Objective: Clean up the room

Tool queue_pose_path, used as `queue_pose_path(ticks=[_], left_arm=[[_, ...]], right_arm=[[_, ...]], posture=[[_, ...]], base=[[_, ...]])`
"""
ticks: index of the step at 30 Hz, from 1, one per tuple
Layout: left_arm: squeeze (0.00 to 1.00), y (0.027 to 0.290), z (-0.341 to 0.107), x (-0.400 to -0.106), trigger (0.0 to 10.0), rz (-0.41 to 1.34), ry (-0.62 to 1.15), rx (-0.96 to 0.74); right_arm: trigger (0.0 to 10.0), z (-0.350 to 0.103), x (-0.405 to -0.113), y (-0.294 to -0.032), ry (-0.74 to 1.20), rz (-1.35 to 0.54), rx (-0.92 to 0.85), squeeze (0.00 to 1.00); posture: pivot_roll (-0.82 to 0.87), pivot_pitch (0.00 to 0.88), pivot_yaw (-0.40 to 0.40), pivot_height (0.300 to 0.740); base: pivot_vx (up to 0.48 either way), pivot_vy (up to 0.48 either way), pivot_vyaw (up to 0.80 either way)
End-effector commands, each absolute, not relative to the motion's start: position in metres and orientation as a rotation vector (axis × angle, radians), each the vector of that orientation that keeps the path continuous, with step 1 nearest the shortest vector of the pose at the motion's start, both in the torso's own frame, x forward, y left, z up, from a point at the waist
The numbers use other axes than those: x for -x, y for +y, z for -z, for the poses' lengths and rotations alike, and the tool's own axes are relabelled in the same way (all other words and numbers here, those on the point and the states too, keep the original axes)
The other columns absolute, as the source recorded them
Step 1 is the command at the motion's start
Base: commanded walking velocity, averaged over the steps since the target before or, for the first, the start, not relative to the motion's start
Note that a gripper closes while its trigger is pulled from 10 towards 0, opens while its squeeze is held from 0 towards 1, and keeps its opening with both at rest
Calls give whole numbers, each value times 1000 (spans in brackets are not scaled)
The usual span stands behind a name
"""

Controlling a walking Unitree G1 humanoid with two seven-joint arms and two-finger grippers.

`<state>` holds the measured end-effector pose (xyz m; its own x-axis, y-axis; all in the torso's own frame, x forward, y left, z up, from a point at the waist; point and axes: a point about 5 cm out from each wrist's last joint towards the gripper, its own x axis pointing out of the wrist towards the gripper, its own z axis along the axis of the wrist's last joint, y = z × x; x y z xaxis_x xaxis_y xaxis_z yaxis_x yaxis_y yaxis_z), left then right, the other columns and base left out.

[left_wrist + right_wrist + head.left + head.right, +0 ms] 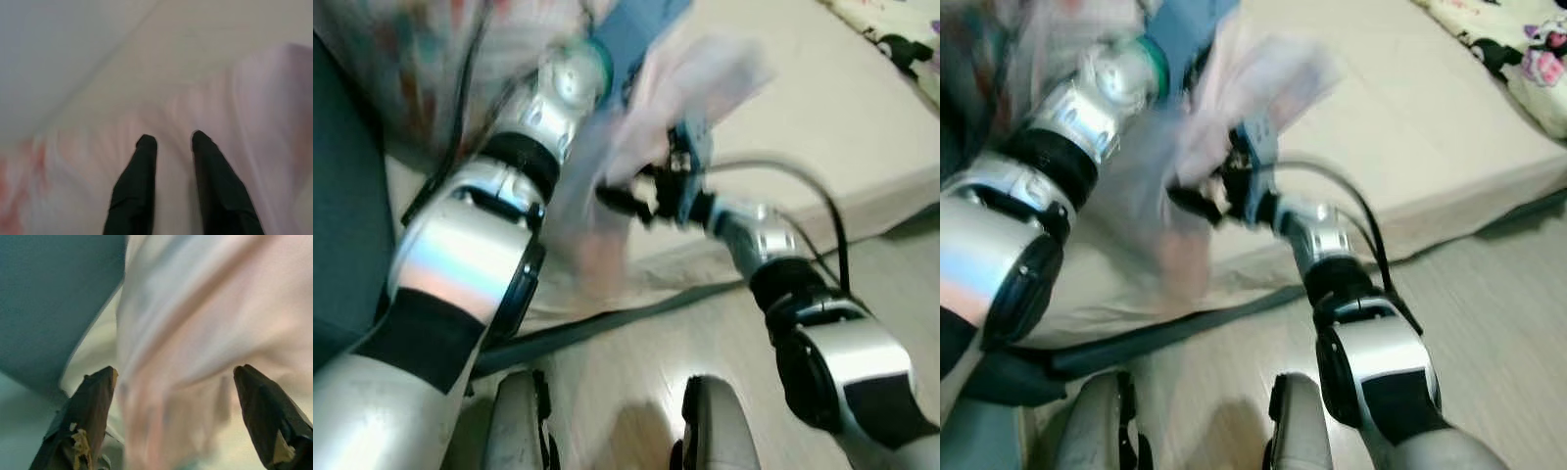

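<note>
cloth (607, 186): pale pink, blurred, hanging between both arms over the near edge of the mattress (822, 127) | left gripper (170, 139): fingers slightly apart, cloth beyond them, grip unclear | right gripper (176, 377): fingers spread wide around cloth | handling: probably light, limp, slippery; pinch a bunched fold

Blurred pale pink cloth (636, 137), hanging

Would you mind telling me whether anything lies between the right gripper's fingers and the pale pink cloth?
Nothing visible does: the right gripper is open, and the blurred pale pink cloth hangs directly between its fingers.
</note>
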<state>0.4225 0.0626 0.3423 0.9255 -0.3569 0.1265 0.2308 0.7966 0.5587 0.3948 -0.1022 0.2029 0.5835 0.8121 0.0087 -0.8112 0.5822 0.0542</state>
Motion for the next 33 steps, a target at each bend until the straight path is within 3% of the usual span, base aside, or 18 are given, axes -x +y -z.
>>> queue_pose_path(ticks=[1,5,6,7,8,12,14,15,18,21,25,26,33], left_arm=[[1000,56,-344,-421,10000,353,-236,-382],[1000,53,-343,-420,10000,387,-262,-348],[0,51,-347,-418,10000,424,-285,-278],[0,51,-347,-418,10000,424,-285,-278],[0,49,-352,-415,10000,476,-309,-175],[0,48,-352,-415,10000,490,-310,-142],[0,49,-346,-402,10000,629,-302,101],[0,53,-336,-396,10000,618,-311,92],[0,53,-336,-396,10000,618,-311,92],[0,67,-304,-372,10000,534,-330,68],[0,76,-295,-360,10000,490,-348,79],[0,81,-292,-357,10000,466,-355,98],[0,90,-275,-334,10000,527,-296,-22]], right_arm=[[10000,-213,-396,-122,-76,-887,-231,1000],[10000,-218,-393,-132,-137,-918,-307,1000],[10000,-225,-385,-143,-208,-943,-333,643],[10000,-225,-385,-143,-208,-943,-333,643],[10000,-233,-372,-158,-296,-964,-355,0],[10000,-235,-369,-161,-316,-962,-360,0],[10000,-253,-345,-192,-491,-761,-422,0],[10000,-253,-343,-200,-514,-614,-398,0],[10000,-253,-343,-200,-514,-614,-398,0],[10000,-245,-332,-201,-573,-324,-220,0],[10000,-241,-324,-197,-575,-260,-113,0],[10000,-238,-322,-199,-548,-184,-16,0],[10000,-229,-316,-199,-510,-50,20,0]], posture=[[67,163,-9,579],[63,166,-5,579],[64,173,0,579],[64,173,0,579],[64,173,0,579],[64,173,0,579],[60,188,5,579],[53,190,9,579],[53,190,9,579],[55,183,13,579],[51,177,14,579],[52,173,10,584],[56,149,8,609]], base=[[0,0,0],[0,0,0],[0,0,0],[0,0,0],[0,0,0],[0,0,0],[0,0,0],[0,0,0],[0,0,0],[0,0,0],[0,0,0],[0,0,0],[0,0,0]])
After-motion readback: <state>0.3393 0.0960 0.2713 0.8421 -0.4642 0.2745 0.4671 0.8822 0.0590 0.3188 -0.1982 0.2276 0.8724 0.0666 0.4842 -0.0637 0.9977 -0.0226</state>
